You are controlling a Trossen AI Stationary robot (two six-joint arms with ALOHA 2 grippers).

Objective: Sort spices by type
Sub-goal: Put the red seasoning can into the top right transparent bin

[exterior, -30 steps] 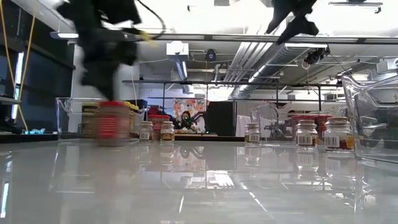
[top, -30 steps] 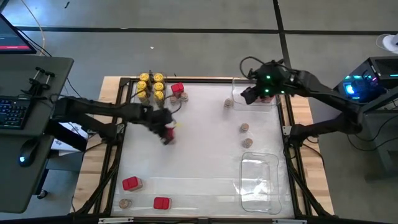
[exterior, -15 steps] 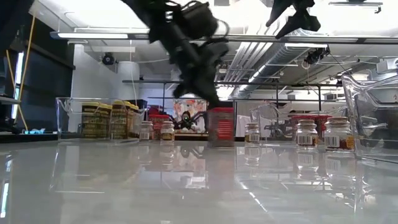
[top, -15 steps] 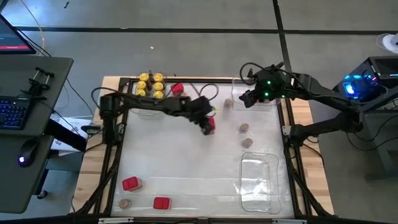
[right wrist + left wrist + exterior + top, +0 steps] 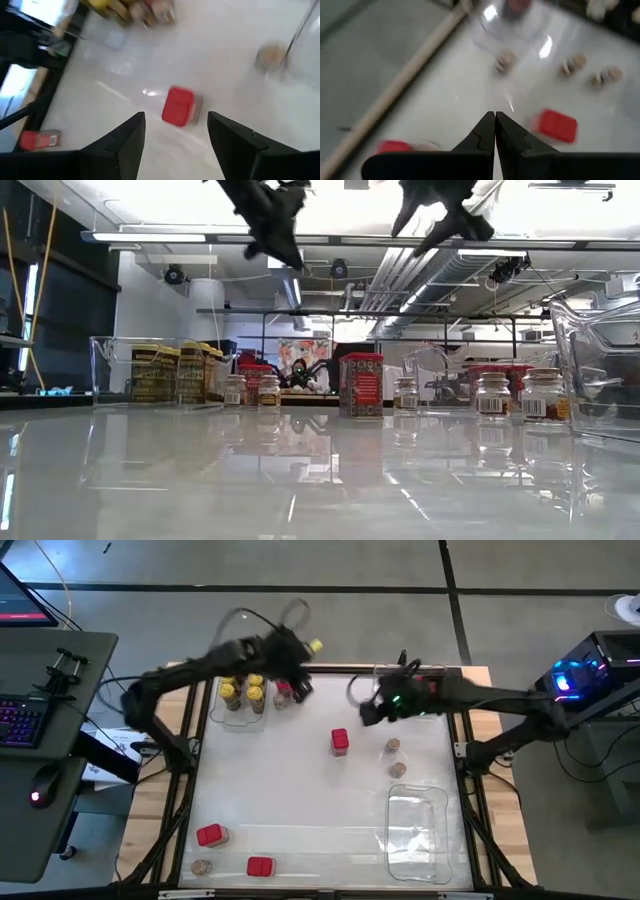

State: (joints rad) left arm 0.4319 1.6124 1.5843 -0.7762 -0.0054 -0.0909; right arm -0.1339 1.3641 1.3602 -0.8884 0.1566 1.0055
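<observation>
Two arms hung over the table's far half. Right gripper (image 5: 368, 712), fingers partly open and empty, sat just beside the upright red box (image 5: 340, 742) standing alone mid-table, which lay ahead between its fingers (image 5: 122, 145). Left gripper (image 5: 297, 685), fingers pressed together, empty, hovered farther off near the yellow-lidded jars (image 5: 243, 688).

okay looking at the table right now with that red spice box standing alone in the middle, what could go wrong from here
1. The red box stands upright and free mid-table. The right gripper, open, points toward it; an off-centre approach might tip it.
2. The left gripper, shut and empty, hangs to the right of the far tray, where the yellow-lidded jars sit close together; a low sweep could knock them.
3. Two brown-lidded jars stand beside the red box, so a wide reach by the right arm might clip them.
</observation>
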